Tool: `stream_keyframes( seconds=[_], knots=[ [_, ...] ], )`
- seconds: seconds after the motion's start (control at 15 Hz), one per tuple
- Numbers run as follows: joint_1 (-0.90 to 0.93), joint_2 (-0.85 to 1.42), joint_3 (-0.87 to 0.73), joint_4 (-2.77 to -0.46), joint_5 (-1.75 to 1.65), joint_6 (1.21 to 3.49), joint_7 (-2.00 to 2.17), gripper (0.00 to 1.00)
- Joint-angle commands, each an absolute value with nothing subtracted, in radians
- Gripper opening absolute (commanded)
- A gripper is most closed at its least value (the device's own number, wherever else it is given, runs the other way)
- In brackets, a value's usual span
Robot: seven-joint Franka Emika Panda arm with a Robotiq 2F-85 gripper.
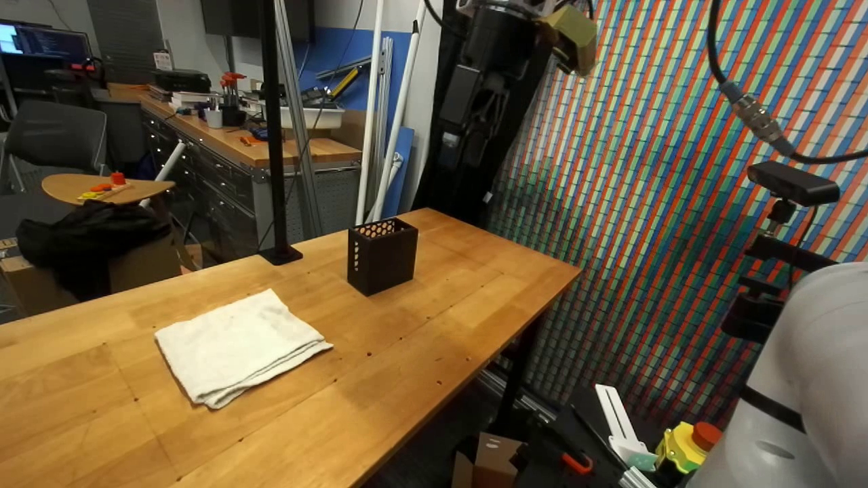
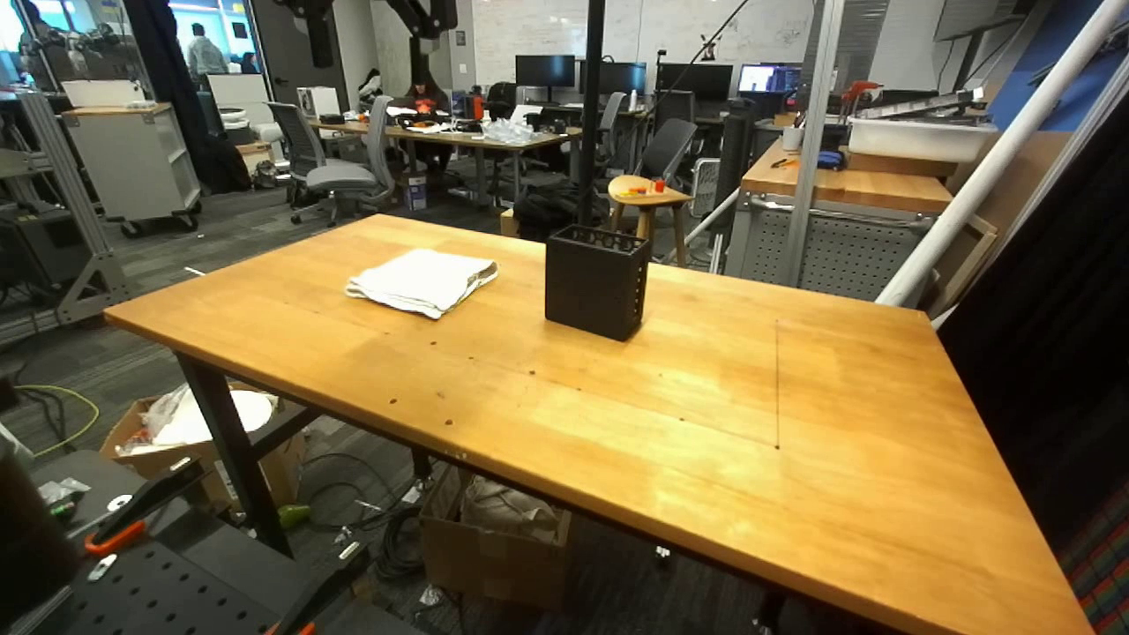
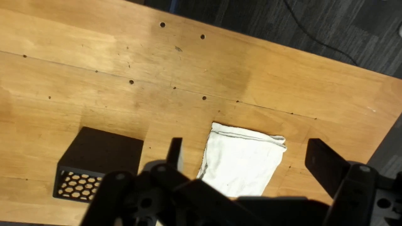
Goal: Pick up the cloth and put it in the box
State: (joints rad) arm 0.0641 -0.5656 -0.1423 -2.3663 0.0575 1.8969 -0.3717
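A folded white cloth (image 1: 237,346) lies flat on the wooden table; it also shows in an exterior view (image 2: 423,282) and in the wrist view (image 3: 241,166). A black box (image 1: 383,264) with an open top and honeycomb holes stands upright beside it, apart from the cloth. The box also shows in an exterior view (image 2: 593,284) and at lower left in the wrist view (image 3: 106,149). My gripper (image 3: 245,140) is open and empty above the table, its fingers on either side of the cloth in the picture. The gripper's lower parts hide the cloth's near edge and part of the box.
The wooden table (image 1: 434,339) has a black upright post (image 1: 274,149) at its edge, near the box. A white arm section (image 1: 800,379) and a mounted camera (image 1: 793,183) are at the right in an exterior view. A cardboard box (image 2: 494,551) stands under the table.
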Motion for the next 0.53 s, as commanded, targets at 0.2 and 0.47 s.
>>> stream_keyframes(
  seconds=[0.2,0.47],
  knots=[
    [0.129,-0.256,-0.013,-2.128,0.090,1.997,-0.290,1.00],
    [0.129,-0.098,0.035,-1.992,0.076,2.045,-0.258,1.00]
  ],
)
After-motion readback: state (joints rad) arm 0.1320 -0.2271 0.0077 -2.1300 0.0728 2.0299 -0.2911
